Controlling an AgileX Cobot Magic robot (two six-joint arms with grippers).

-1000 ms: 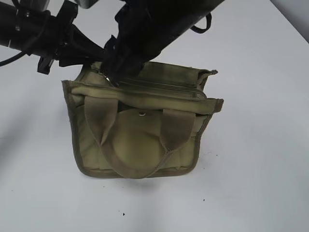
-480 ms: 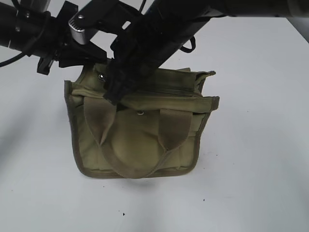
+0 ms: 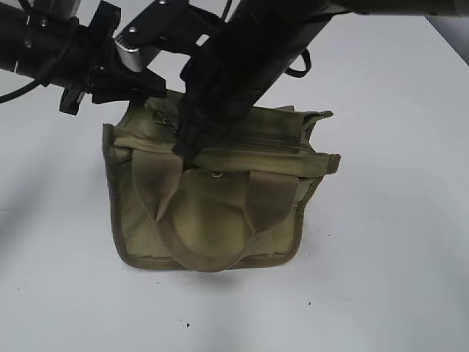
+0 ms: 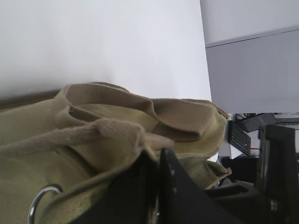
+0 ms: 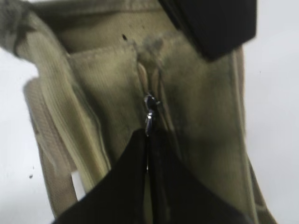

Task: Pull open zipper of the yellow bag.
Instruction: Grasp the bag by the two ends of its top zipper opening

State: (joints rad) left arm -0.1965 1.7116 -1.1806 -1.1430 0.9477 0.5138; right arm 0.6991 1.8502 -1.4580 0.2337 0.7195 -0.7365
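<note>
Bag (image 3: 212, 213) stands upright on white table (image 3: 396, 242). Left gripper (image 4: 156, 186) is clamped on fabric at its rear left corner. Zipper (image 5: 149, 100) runs along the top; right gripper (image 5: 148, 140) pinches its silver pull tab (image 5: 149, 122).

Olive-green yellow bag (image 3: 212, 213), silver zipper (image 5: 149, 116) pull, white table (image 3: 396, 242).

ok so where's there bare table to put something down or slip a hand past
Bare white table lies in front of the yellow bag, across the whole near edge, and wide on its right. The left side is open too, below the left arm. It is crowded behind and over the bag's top, where both arms cross and the right fingers pinch the zipper pull.
</note>
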